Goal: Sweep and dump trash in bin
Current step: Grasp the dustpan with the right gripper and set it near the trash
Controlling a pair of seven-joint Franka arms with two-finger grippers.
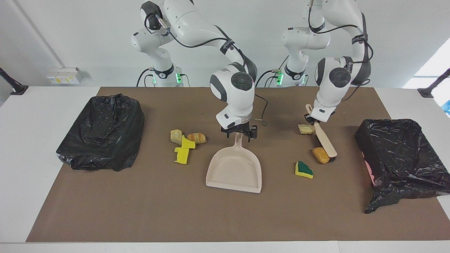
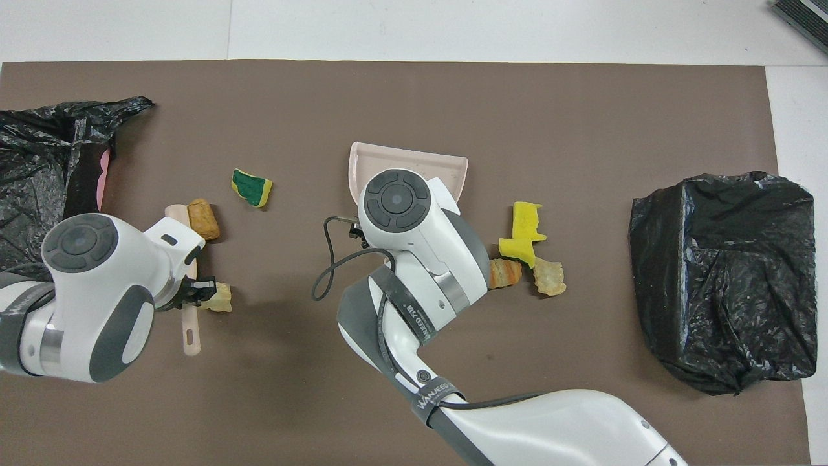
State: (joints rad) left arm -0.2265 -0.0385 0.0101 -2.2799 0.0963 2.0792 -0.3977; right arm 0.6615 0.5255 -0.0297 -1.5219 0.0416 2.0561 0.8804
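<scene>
My right gripper (image 1: 239,133) is open above the handle of the beige dustpan (image 1: 235,170), which lies flat mid-table; in the overhead view only the pan's mouth (image 2: 414,165) shows past the wrist. My left gripper (image 1: 311,120) is shut on the beige brush (image 1: 325,140), whose head is down beside an orange lump (image 1: 320,155). A tan lump (image 1: 306,129) lies beside that gripper and a green-topped sponge (image 1: 303,169) lies nearby. A tan lump (image 1: 176,136), an orange bread piece (image 1: 197,137) and two yellow sponge pieces (image 1: 182,154) lie beside the dustpan, toward the right arm's end.
A black-bagged bin (image 1: 102,131) stands at the right arm's end of the brown mat. Another black-bagged bin (image 1: 400,158) stands at the left arm's end, with something pink at its mouth (image 1: 369,170). A cable (image 2: 330,272) hangs from the right wrist.
</scene>
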